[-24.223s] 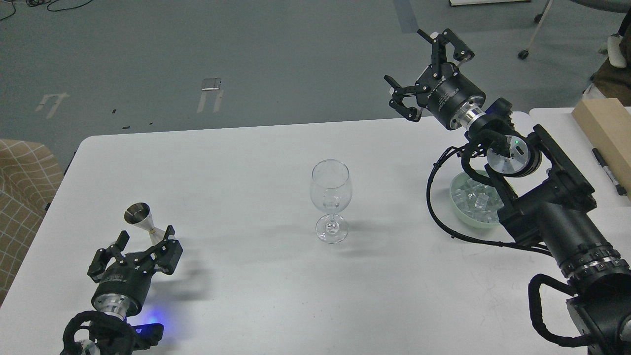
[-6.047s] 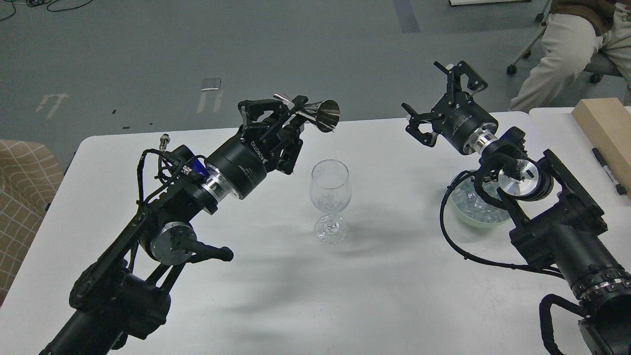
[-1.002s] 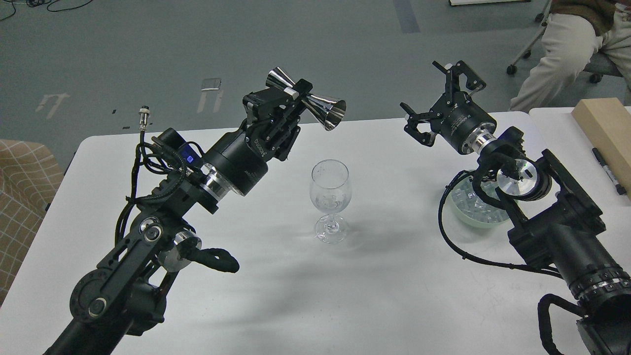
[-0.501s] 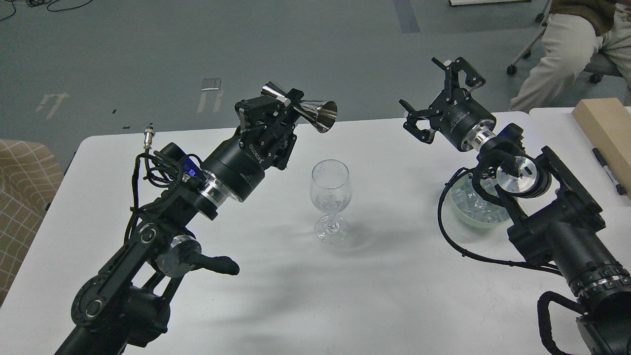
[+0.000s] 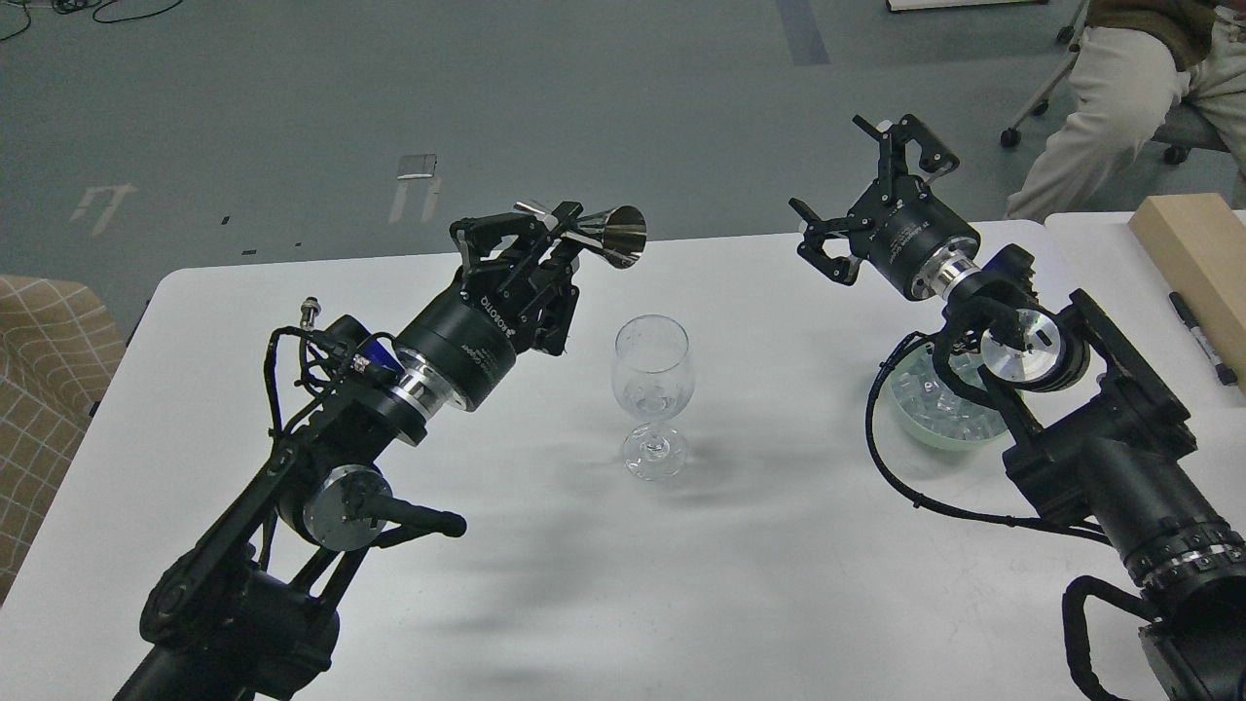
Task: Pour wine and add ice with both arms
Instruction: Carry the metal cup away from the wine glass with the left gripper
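Observation:
A clear wine glass (image 5: 653,389) stands upright mid-table. My left gripper (image 5: 545,232) is shut on a steel jigger (image 5: 596,232), held on its side up and left of the glass, its open mouth facing right. My right gripper (image 5: 869,190) is open and empty, raised above the table's far right. Below my right wrist sits a pale green bowl (image 5: 910,419) of clear ice cubes (image 5: 933,404), partly hidden by the arm and its cable.
The white table (image 5: 740,584) ends at a far edge just behind both grippers. A second table at right carries a wooden block (image 5: 1195,258) and a black marker (image 5: 1203,338). A seated person (image 5: 1119,88) is at the top right. A tan checked seat (image 5: 44,389) is at left.
My left gripper has risen and moved toward the glass with the jigger, which has rolled to lie level. The right arm has barely moved.

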You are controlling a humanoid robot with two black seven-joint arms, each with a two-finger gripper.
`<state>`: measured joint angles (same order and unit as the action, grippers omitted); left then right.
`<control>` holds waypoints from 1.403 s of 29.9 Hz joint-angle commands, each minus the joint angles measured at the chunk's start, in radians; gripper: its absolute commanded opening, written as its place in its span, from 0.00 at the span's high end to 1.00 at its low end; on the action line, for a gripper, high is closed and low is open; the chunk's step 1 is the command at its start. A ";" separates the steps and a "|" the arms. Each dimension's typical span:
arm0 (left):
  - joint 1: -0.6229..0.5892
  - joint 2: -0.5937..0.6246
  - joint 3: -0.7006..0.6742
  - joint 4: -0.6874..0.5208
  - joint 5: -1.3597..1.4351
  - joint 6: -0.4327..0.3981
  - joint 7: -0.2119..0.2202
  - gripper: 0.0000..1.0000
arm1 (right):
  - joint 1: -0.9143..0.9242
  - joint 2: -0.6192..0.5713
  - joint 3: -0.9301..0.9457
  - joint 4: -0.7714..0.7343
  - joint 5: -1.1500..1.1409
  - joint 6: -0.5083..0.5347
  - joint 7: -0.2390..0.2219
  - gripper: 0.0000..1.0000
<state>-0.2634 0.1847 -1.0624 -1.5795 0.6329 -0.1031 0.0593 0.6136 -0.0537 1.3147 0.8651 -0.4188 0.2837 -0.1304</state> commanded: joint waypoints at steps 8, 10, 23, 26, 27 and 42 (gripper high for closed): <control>0.003 0.012 -0.057 0.058 -0.145 0.069 0.001 0.98 | -0.003 -0.002 0.000 0.000 0.002 -0.001 0.000 0.00; 0.006 0.012 -0.089 0.062 -0.151 0.088 -0.001 0.98 | -0.005 -0.002 0.000 0.000 0.000 -0.001 0.000 0.00; 0.059 0.012 -0.267 0.114 -0.254 0.117 -0.001 0.98 | -0.005 0.002 0.000 0.000 0.000 -0.001 0.000 0.00; 0.061 0.013 -0.318 0.139 -0.303 0.123 -0.001 0.98 | -0.006 0.002 0.000 0.000 0.000 -0.001 0.000 0.00; 0.064 0.013 -0.326 0.145 -0.314 0.123 -0.001 0.98 | -0.006 0.002 0.000 0.000 0.000 -0.001 0.000 0.00; 0.078 0.013 -0.433 0.239 -0.539 0.144 -0.004 0.97 | -0.009 0.003 0.001 0.002 0.000 -0.001 0.000 0.00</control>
<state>-0.1867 0.1971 -1.4618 -1.3574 0.1371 0.0410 0.0549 0.6043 -0.0507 1.3147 0.8668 -0.4180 0.2824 -0.1304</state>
